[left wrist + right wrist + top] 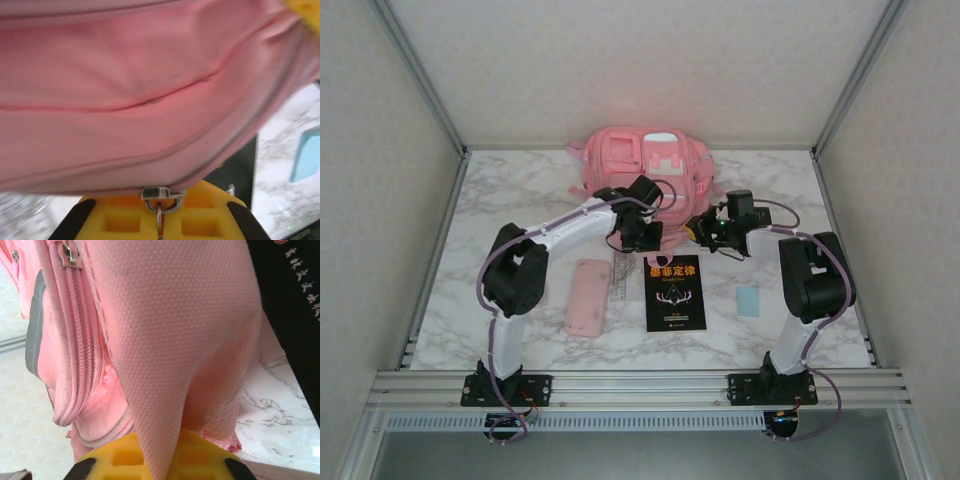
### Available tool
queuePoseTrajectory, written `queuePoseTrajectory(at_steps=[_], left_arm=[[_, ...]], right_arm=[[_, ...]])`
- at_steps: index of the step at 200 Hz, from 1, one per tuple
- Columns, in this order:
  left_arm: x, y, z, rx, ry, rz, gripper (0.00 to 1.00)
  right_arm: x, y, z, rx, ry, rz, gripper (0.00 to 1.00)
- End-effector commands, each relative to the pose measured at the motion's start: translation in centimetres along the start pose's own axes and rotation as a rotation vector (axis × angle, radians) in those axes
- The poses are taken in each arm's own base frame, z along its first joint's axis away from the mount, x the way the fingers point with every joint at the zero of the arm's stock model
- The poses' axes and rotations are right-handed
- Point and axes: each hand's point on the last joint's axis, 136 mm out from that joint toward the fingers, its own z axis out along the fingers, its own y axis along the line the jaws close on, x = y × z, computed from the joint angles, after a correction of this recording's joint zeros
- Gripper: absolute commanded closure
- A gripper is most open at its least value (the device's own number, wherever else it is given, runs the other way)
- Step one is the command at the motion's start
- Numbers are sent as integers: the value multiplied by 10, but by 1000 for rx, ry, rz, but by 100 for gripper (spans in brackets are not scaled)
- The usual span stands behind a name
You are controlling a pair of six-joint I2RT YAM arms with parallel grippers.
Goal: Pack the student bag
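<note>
Nearest the camera, an aluminium rail runs along the table's front edge and carries both arm bases. Beyond it lies the white, grey-veined marble tabletop, boxed in by pale textured walls with metal profiles in the corners.

On the near half of the marble lie a flat pink pencil case, a clear ruler just beside it, a black book with orange lettering, and a small pale blue card off to the right, apart from the rest.

Further in, the two arms reach towards the middle. The left gripper is closed, and its yellow fingers pinch the metal zip pull at the bag's lower edge. The right gripper is closed too, with a fold of pink woven fabric clamped between its yellow fingers.

The student bag sits at the far edge of the table, centred against the back wall, its white-trimmed front pockets facing up. Its near edge touches both grippers.
</note>
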Motion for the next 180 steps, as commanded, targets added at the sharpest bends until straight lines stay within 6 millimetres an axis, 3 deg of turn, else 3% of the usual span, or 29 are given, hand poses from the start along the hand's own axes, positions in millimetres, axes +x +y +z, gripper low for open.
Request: queuePoseTrajectory(at_steps=[1, 37, 66, 94, 112, 131, 180], left_arm=[[32, 58, -33, -174, 113, -14, 100], [31, 107, -53, -297, 134, 4, 100], [16, 151, -62, -345, 129, 52, 100], [-4, 175, -74, -419, 69, 222, 100], [-17, 178, -76, -397, 26, 354, 100], [-36, 185, -73, -360, -21, 433, 100], [-106, 245, -71, -366, -141, 406, 100]], right_arm=[[-25, 22, -15, -18, -110, -117, 100], [-26, 26, -19, 14, -111, -188, 100], [-27, 32, -27, 40, -113, -278, 100], [-30, 40, -37, 62, -94, -383, 100], [-33, 47, -40, 53, -71, -442, 100], [-35, 52, -39, 35, -39, -468, 100], [-33, 58, -36, 21, 6, -511, 100]])
